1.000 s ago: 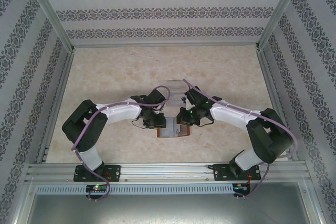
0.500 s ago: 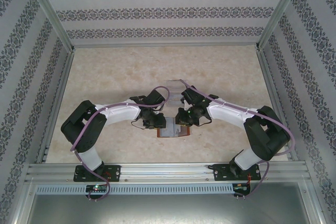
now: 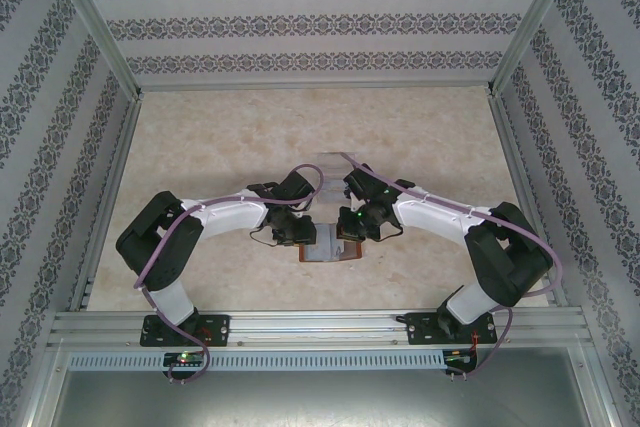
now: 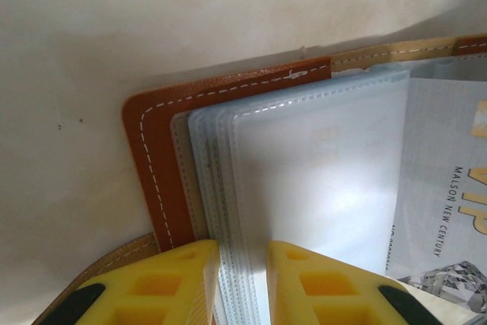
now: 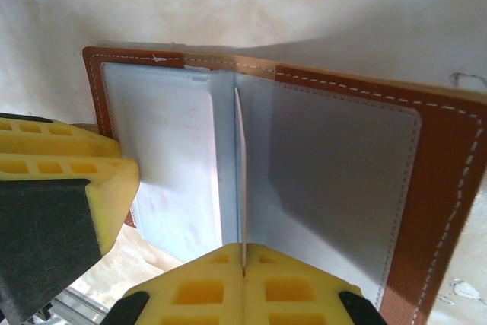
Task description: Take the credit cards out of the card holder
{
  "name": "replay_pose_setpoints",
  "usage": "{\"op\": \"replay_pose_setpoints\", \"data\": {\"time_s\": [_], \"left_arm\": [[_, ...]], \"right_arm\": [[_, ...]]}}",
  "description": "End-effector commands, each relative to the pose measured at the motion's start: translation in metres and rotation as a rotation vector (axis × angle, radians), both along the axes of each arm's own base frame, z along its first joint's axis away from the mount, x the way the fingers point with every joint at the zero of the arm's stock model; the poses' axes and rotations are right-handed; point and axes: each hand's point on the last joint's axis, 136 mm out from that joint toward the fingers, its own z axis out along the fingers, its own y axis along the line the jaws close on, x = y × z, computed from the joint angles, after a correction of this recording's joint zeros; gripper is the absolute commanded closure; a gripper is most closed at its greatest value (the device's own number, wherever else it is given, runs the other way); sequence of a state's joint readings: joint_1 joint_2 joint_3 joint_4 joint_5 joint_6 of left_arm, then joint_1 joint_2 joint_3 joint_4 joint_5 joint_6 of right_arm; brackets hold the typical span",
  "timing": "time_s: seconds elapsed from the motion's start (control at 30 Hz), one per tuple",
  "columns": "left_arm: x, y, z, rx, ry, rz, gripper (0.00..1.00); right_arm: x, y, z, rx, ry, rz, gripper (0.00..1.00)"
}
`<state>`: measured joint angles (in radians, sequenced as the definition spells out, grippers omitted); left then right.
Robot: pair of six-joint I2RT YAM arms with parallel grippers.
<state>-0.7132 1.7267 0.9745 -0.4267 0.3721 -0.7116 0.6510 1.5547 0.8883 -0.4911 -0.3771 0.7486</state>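
The open brown card holder [image 5: 449,180] lies on the table [image 4: 114,28]. The left fingers [image 4: 171,279], narrowly apart, are over the edge of its clear sleeves [image 4: 319,165]. Right of them a credit card [image 4: 449,188] reads "VIP" and "MALSON NEW CENTURY". The right fingers [image 5: 293,279] are pressed together on that card, holding it upright.

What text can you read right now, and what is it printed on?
"MALSON NEW CENTURY": on the pale card held upright over the open card holder, running sideways in the left wrist view.
"VIP": large gold letters on the same card, cut off by the frame edge, so this is only a likely reading.
A smaller dark line lower on that card: too small and too cut off to read.
Nothing else is legible.
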Motion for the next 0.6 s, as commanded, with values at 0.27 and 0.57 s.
{"op": "replay_pose_setpoints", "data": {"time_s": [0.27, 0.57], "left_arm": [[-0.019, 0.010, -0.012, 0.039, 0.052, -0.009, 0.75], [-0.019, 0.009, -0.012, 0.036, 0.049, -0.012, 0.74]], "right_arm": [[0.005, -0.008, 0.031, -0.028, -0.089, 0.043, 0.96], [-0.002, -0.014, 0.056, -0.118, -0.219, 0.429, 0.96]]}}
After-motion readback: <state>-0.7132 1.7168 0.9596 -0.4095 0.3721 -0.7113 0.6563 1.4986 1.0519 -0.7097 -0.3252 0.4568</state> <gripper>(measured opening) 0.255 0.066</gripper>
